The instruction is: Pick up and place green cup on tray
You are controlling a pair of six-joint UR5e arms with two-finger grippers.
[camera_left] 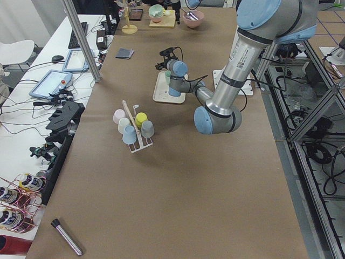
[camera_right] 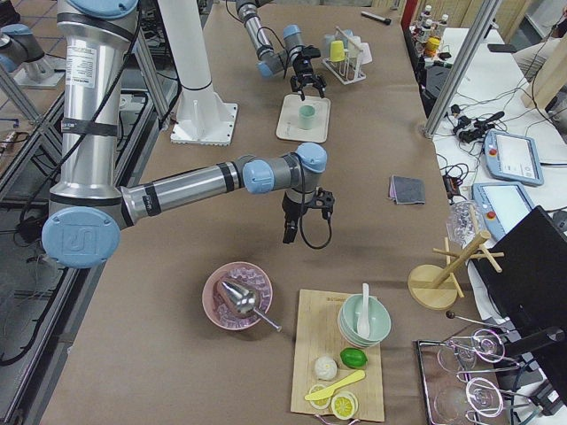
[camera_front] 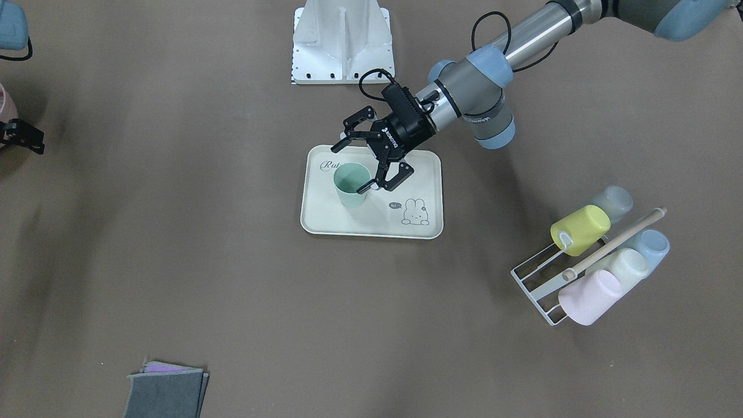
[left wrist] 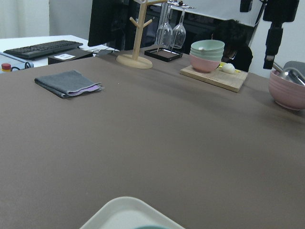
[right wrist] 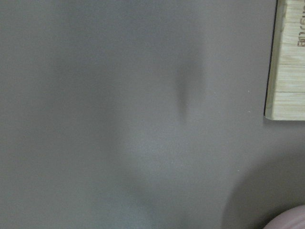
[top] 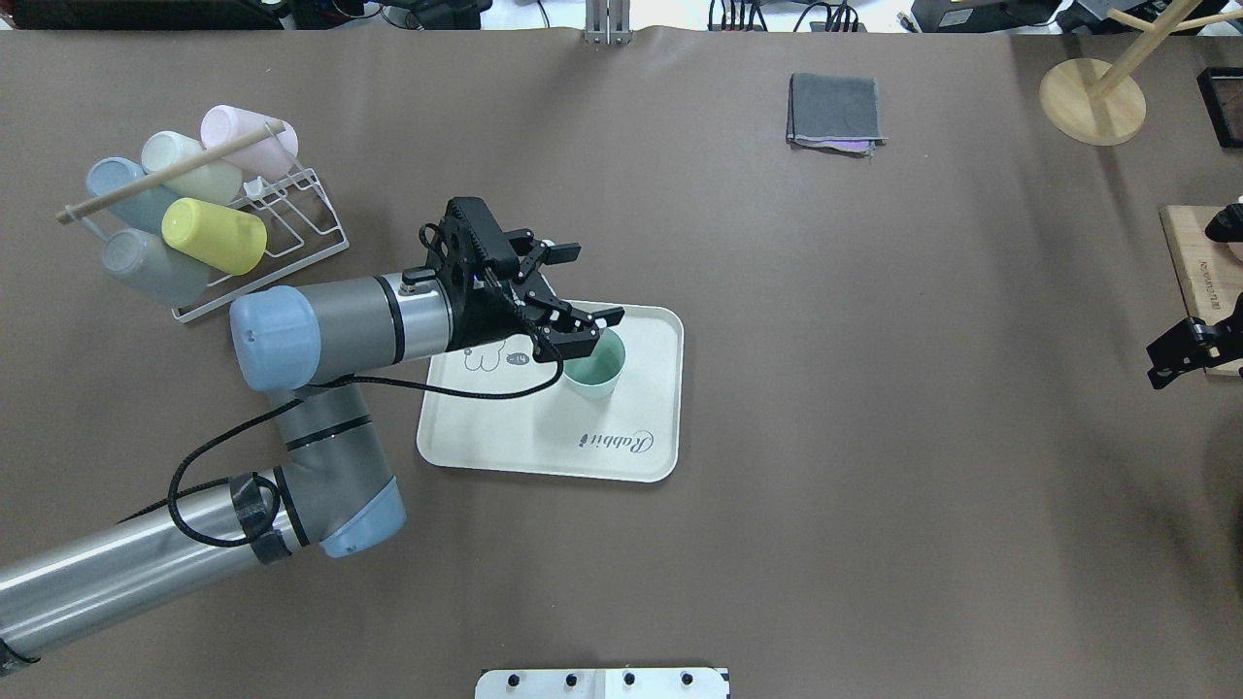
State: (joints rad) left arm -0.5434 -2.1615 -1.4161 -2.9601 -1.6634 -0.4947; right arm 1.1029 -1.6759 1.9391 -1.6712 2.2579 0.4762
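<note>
Green cup (camera_front: 352, 184) stands upright, axis vertical, on the tray (camera_front: 371, 223) at frame centre. Left gripper (camera_front: 354, 165) is spread wide, holding nothing, fingers above the cup, clear of the rim. Right gripper (camera_front: 23, 136) sits far off at left edge, open.

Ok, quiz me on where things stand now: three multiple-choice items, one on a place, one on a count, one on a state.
1. Where is the green cup?
A. upright on the tray
B. outside the tray
C. lifted in the air

2. How many cups lie in the wire rack?
A. three
B. five
C. seven

3. How is the left gripper?
A. shut on the cup
B. shut, empty
C. open

Answers: 1 A, the cup stands inside the tray's rim. 2 B, there are pink, cream, blue, yellow and grey ones. 3 C, its fingers stand wide apart.
</note>
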